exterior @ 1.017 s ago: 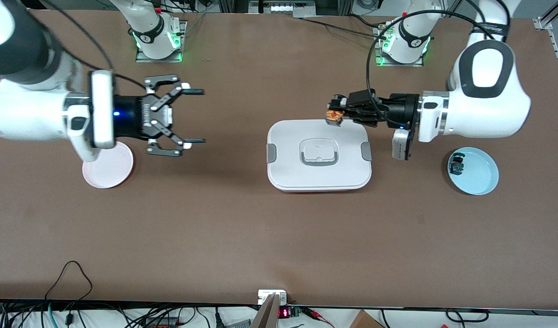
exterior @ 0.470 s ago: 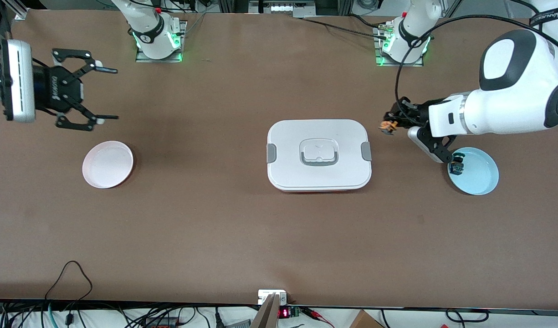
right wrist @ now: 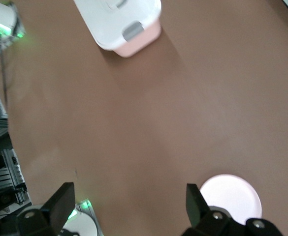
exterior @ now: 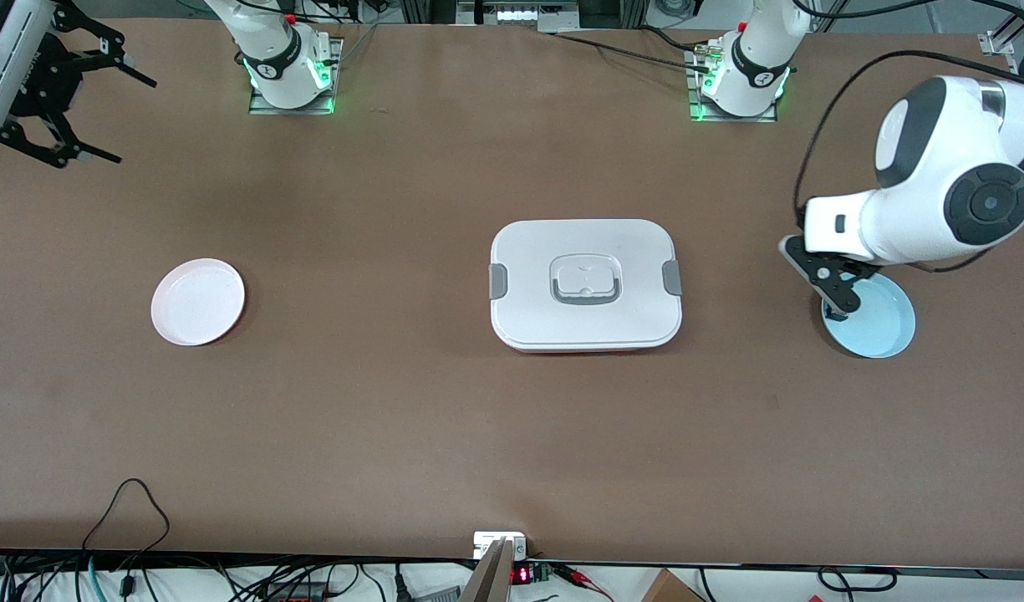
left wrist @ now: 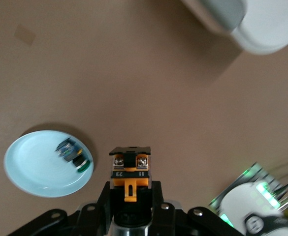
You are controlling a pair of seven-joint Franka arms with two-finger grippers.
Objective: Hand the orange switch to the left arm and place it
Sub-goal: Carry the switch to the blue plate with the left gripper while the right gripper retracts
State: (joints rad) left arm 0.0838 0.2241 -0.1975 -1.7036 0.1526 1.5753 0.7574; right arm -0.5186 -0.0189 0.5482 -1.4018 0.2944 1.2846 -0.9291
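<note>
The left hand [left wrist: 130, 196] is clamped on the orange switch [left wrist: 130, 169], holding it in the air over the worktop [exterior: 394, 418] beside the pale blue plate [exterior: 883, 334], where a teal-marked switch [left wrist: 74, 155] lies. The white lidded box [exterior: 585, 284] sits mid-worktop, the white plate [exterior: 198, 301] toward the right arm's end. The right hand [exterior: 68, 109], spread wide and empty, hangs over the worktop's corner. The hands are well apart, the handover already done; a loose pinch could drop the switch.
</note>
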